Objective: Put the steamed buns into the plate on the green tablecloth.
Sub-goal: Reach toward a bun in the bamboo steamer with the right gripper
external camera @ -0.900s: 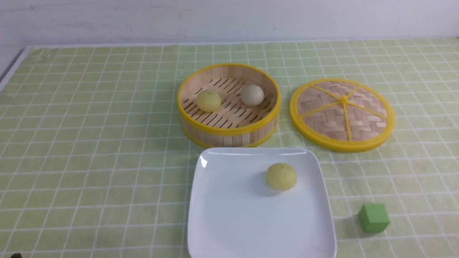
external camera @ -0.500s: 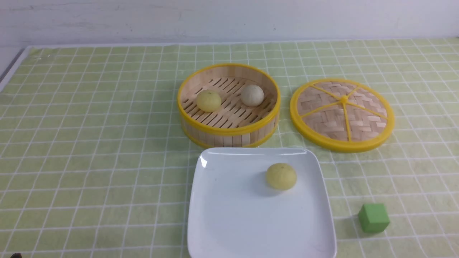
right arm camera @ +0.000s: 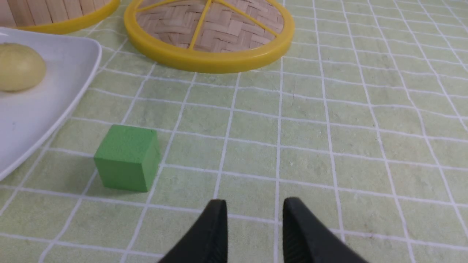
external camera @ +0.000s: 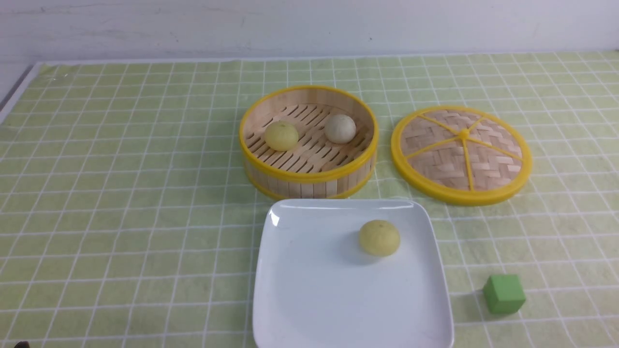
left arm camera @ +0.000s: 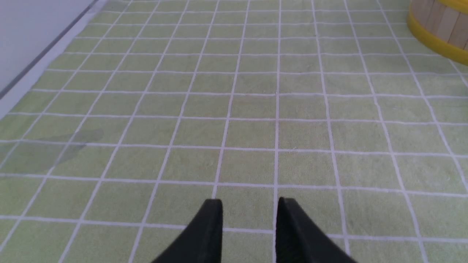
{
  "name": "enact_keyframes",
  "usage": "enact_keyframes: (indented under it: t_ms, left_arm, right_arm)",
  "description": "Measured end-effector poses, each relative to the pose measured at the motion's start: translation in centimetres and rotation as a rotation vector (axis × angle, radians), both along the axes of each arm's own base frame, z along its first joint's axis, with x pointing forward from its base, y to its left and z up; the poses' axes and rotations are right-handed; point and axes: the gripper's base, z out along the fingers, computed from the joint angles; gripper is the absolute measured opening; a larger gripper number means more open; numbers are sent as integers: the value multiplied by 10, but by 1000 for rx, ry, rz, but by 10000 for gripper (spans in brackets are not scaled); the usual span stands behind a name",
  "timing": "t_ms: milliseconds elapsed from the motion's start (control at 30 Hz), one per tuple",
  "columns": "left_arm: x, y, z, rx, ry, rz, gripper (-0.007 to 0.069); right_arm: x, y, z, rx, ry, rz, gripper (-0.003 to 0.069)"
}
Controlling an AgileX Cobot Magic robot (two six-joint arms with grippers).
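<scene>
One pale yellow steamed bun (external camera: 379, 237) lies in the white square plate (external camera: 309, 299) on the green tablecloth (external camera: 121, 193). Another pale yellow bun (external camera: 281, 136) and a greyish-beige bun (external camera: 340, 128) sit inside the bamboo steamer (external camera: 309, 175) behind the plate. Neither arm reaches into the front view. In the left wrist view my left gripper (left arm camera: 249, 201) is open over bare cloth, far to the left of the steamer (left arm camera: 438, 33). My right gripper (right arm camera: 255, 201) is open above the cloth, right of the plate (right arm camera: 44, 109) and its bun (right arm camera: 20, 71). Nothing is between either pair of fingers.
The steamer's woven lid (external camera: 462, 154) lies flat to the right of the steamer. A green cube (external camera: 504, 293) stands on the cloth right of the plate, close to my right gripper in its wrist view (right arm camera: 128, 157). The table's left edge (left arm camera: 33, 73) runs beside my left gripper.
</scene>
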Motion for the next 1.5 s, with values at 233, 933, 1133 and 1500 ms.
enact_keyframes:
  t_ms: [233, 933, 1133, 1500]
  left_arm:
    - [0, 0, 0, 0, 0, 0, 241]
    - [2, -10, 2, -526, -58, 46, 241]
    - [3, -20, 11, -1306, -94, 122, 241]
    - [3, -14, 36, -1441, -278, 89, 232]
  right_arm:
    - [0, 0, 0, 0, 0, 0, 240]
    - [0, 8, 2, 409, 11, -41, 240]
    - [0, 16, 7, 835, 60, -69, 240]
    - [-5, 20, 48, 964, -33, 9, 225]
